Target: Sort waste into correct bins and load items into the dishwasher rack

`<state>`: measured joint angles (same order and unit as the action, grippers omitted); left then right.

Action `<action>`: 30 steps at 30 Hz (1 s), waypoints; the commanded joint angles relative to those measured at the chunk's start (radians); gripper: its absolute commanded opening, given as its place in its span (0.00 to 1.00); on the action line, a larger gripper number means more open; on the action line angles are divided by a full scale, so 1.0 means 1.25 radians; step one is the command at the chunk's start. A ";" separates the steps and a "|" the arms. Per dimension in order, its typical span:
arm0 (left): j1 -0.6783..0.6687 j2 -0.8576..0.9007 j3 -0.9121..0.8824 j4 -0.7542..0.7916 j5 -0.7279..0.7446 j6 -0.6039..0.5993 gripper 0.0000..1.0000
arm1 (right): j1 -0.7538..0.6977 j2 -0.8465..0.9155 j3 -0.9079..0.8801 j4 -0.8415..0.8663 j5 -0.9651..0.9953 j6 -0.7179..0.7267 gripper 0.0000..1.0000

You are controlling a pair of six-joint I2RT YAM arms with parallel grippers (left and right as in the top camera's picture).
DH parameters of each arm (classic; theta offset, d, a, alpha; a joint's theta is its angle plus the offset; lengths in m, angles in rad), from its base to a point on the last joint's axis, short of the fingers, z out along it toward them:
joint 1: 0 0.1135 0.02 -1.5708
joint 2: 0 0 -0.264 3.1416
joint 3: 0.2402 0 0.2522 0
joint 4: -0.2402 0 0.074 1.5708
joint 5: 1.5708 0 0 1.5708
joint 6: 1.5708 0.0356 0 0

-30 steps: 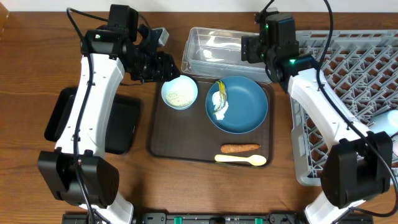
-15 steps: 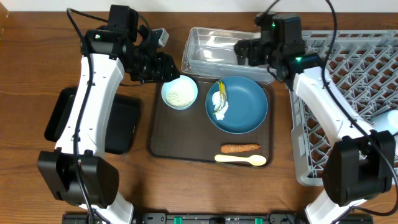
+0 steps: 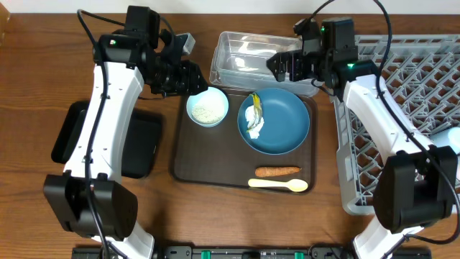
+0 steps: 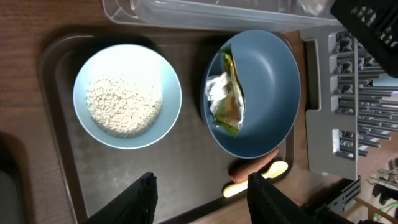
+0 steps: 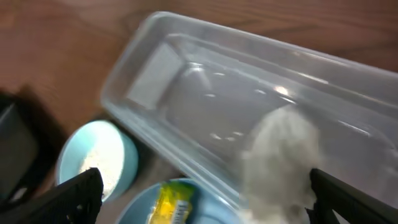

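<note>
The right gripper (image 5: 204, 183) hung over the clear plastic tub (image 5: 186, 93), jaws spread wide. A blurred lump of crumpled white paper (image 5: 283, 152) showed between them, and whether it touched a finger I could not tell. The left gripper (image 4: 202, 183) hovered above the brown serving tray (image 4: 186, 165), fingers apart around nothing. On that tray sat the pale blue bowl (image 4: 171, 93) of rice (image 4: 124, 106) and the dark blue plate (image 4: 273, 93) carrying the yellow-green wrapper (image 4: 227, 99) — carrot piece (image 4: 249, 167) and cream spoon (image 4: 273, 169) just beside it.
</note>
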<state>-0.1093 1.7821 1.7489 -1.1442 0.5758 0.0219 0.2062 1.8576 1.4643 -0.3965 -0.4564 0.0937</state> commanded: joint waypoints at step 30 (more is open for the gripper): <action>0.001 -0.015 -0.004 -0.002 -0.003 -0.001 0.49 | 0.004 -0.004 0.052 -0.074 0.079 0.038 0.99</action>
<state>-0.1093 1.7821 1.7485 -1.1465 0.5755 0.0219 0.2062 1.8633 1.5108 -0.4797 -0.4671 0.0853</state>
